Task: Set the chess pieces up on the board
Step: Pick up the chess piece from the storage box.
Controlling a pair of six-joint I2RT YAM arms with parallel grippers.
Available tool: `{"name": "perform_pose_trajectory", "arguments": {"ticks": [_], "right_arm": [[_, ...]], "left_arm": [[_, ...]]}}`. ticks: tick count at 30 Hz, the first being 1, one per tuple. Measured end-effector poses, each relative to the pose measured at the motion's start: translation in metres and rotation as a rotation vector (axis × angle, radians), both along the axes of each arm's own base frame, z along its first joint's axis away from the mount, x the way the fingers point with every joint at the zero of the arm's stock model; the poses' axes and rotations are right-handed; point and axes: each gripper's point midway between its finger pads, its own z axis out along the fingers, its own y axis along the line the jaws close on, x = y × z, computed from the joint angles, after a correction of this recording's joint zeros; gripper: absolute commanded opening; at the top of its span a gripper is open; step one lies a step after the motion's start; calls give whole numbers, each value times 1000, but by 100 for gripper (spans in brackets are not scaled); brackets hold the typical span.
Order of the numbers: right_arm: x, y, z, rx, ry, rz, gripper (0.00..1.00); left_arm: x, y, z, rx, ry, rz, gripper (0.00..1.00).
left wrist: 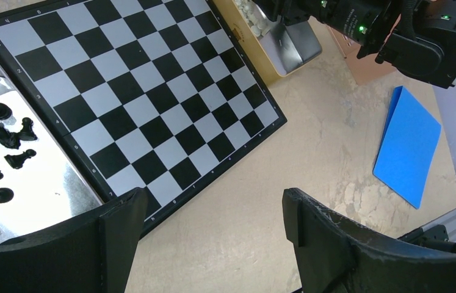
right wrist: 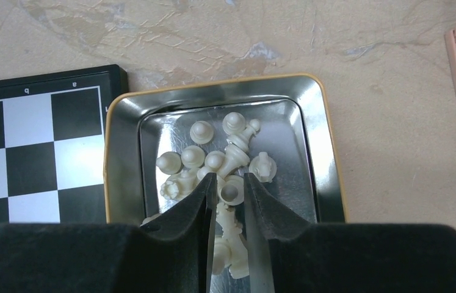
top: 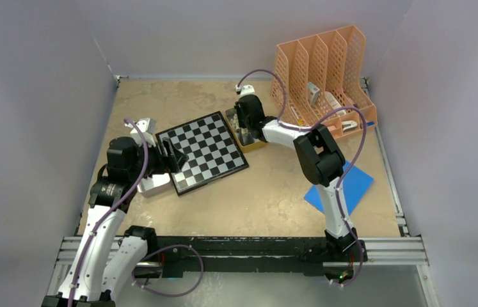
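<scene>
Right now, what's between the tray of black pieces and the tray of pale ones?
The board, its visible squares bare, lies between the black-piece tray and the pale-piece tray; the left wrist view shows it.
</scene>
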Motion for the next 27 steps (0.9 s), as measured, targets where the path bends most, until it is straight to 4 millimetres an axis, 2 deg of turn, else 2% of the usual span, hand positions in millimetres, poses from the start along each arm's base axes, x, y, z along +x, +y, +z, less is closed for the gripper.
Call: {"name": "perform_pose_trajectory", "arguments": {"ticks": [7, 16, 20, 27], "right_arm": [[0, 0, -9, -9, 16, 1, 16], [2, -6, -2, -23, 2, -27, 10], [-1, -11, 23, -18, -21, -43, 9], [-11, -13, 101, 63, -111, -53, 7]], "left_arm": [[-1, 0, 2, -1, -7, 0, 81], [-1, 0, 2, -1, -9, 0, 81], [-1, 0, 2, -1, -10, 1, 81], [-1, 1, 2, -1, -9, 6, 81]]}}
